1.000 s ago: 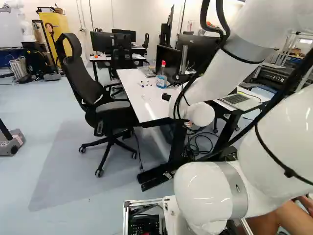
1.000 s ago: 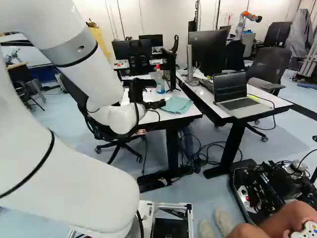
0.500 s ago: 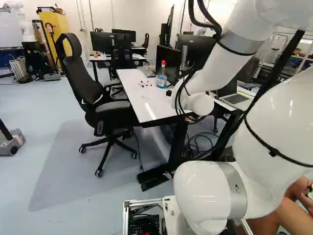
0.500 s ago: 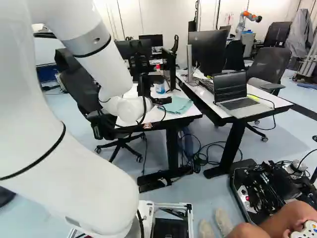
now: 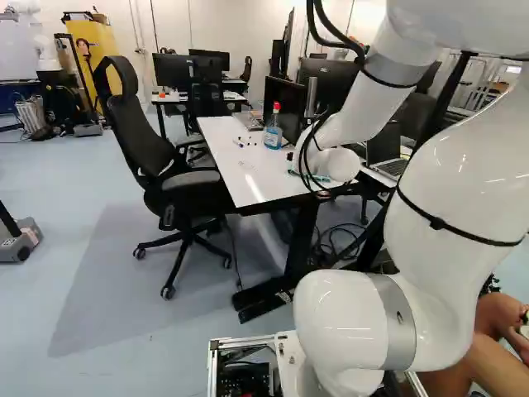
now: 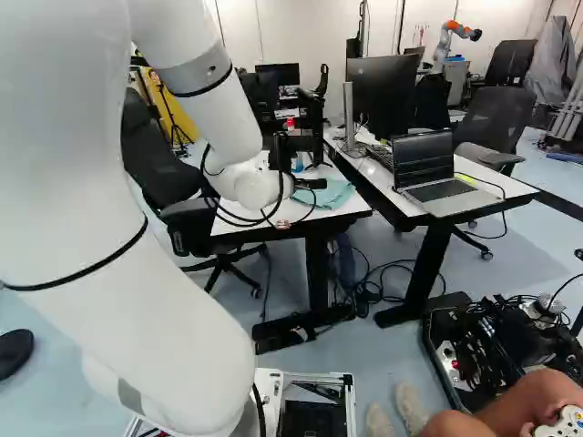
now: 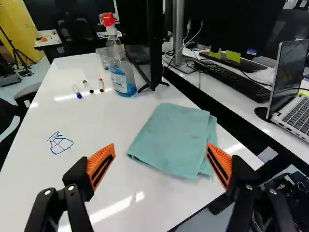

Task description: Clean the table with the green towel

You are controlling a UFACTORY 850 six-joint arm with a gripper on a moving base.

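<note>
In the right base view my gripper (image 6: 312, 184) hangs over the near end of the white table (image 6: 264, 221), beside the towel. Seen from the wrist, the gripper (image 7: 161, 159) stands wide open, nothing held between its orange pads. Ahead of the fingers, nearer the one on the laptop's side, the folded blue-green towel (image 7: 171, 137) lies flat on the white table (image 7: 87, 121). Its doubled edge faces the table's side edge. A drawing in blue marker (image 7: 60, 143) is on the tabletop, beyond the other finger.
A spray bottle with blue liquid (image 7: 121, 72) stands behind the towel, beside a monitor (image 7: 145, 48). Several markers (image 7: 87, 87) lie near it. A second desk holds a keyboard (image 7: 236, 79) and a laptop (image 6: 437, 182). An office chair (image 5: 186, 182) stands against the table.
My arm has swung forward over the table; in the right base view the gripper has shifted right, up to the towel. The base and the towel have not moved.
</note>
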